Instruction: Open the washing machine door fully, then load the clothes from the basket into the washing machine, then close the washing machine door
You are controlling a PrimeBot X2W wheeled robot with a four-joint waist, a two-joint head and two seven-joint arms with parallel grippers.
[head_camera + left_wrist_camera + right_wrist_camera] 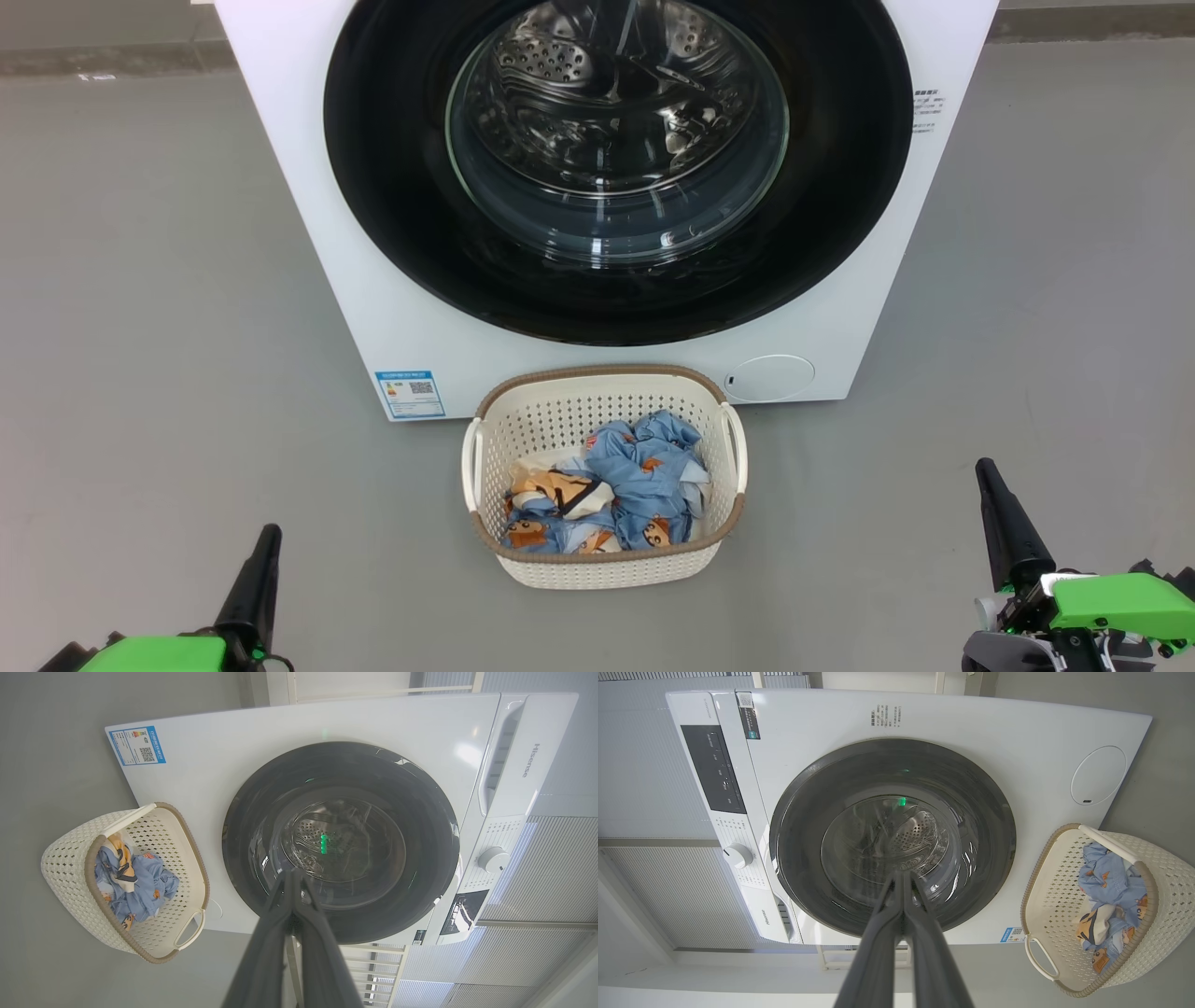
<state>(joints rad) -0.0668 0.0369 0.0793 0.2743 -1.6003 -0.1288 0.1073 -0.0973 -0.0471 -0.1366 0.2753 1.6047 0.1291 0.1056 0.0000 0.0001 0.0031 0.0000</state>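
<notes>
While the left end effector [267, 543] sits closed at lower left, the basket [607, 569] holding the clothes [644, 476] stands at lower centre before the washing machine [383, 336], whose door [392, 187] is shut; at lower right, the right end effector [986, 478] is closed too.

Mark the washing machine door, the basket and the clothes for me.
washing machine door [616, 140]: head view, on the clear glass centre.
basket [607, 567]: head view, on the near perforated wall.
clothes [653, 467]: head view, on a light blue garment.
</notes>
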